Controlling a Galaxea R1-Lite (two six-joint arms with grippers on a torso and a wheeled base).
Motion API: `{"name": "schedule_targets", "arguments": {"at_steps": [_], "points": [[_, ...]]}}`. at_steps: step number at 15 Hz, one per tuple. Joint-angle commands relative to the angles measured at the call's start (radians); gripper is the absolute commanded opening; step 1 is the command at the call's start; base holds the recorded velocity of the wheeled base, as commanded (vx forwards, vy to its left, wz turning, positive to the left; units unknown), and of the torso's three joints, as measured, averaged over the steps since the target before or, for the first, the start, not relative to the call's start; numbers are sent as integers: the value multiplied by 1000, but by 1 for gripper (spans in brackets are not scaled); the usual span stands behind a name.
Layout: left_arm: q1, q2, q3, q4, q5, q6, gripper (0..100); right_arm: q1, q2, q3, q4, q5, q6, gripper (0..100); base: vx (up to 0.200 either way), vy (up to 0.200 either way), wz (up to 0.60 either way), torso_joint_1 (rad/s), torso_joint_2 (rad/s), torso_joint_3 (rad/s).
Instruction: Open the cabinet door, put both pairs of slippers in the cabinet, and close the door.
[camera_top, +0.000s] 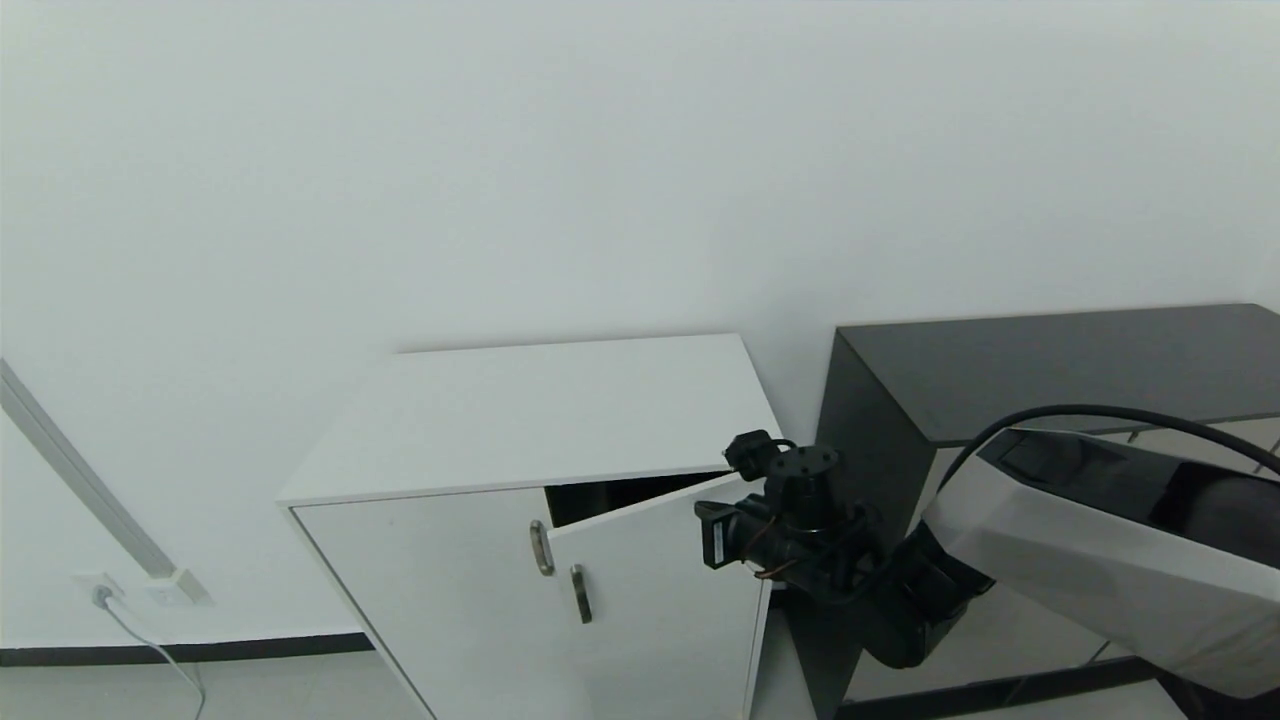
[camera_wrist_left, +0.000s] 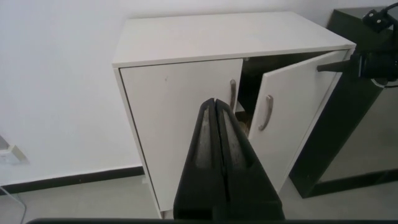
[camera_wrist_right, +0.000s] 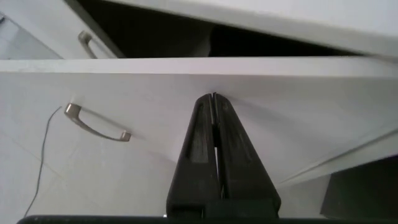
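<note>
A white cabinet (camera_top: 530, 410) stands against the wall, with two doors and metal handles. Its left door (camera_top: 430, 570) is closed. The right door (camera_top: 660, 580) is ajar by a small angle, leaving a dark gap under the top panel. My right gripper (camera_top: 712, 530) is shut, its tips against the right door's front face near the top outer corner (camera_wrist_right: 213, 96). That door's handle (camera_wrist_right: 98, 122) lies off to one side of it. My left gripper (camera_wrist_left: 214, 101) is shut on nothing and hangs well back from the cabinet, facing the seam between the doors. From there the ajar door (camera_wrist_left: 298, 106) and the right gripper (camera_wrist_left: 323, 66) at its edge are in sight.
A black cabinet (camera_top: 1050, 360) stands close beside the white one on its right, just behind the right arm. A wall socket with a cable (camera_top: 100, 595) sits low on the left wall. Light floor lies in front of the cabinet (camera_wrist_left: 81, 199).
</note>
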Motion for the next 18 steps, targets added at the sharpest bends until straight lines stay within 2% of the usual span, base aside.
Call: {"name": "schedule_targets", "arguments": {"at_steps": [1,10,18], "points": [[0,1,0,0,0,0,0,-6,26,-29,3,0,0,0,0,0,0,0,0,0],[0,1,0,0,0,0,0,-25,65,-105,13,4,-11,0,0,0,0,0,0,0],[0,1,0,0,0,0,0,-34,72,-116,13,4,-11,0,0,0,0,0,0,0]]}}
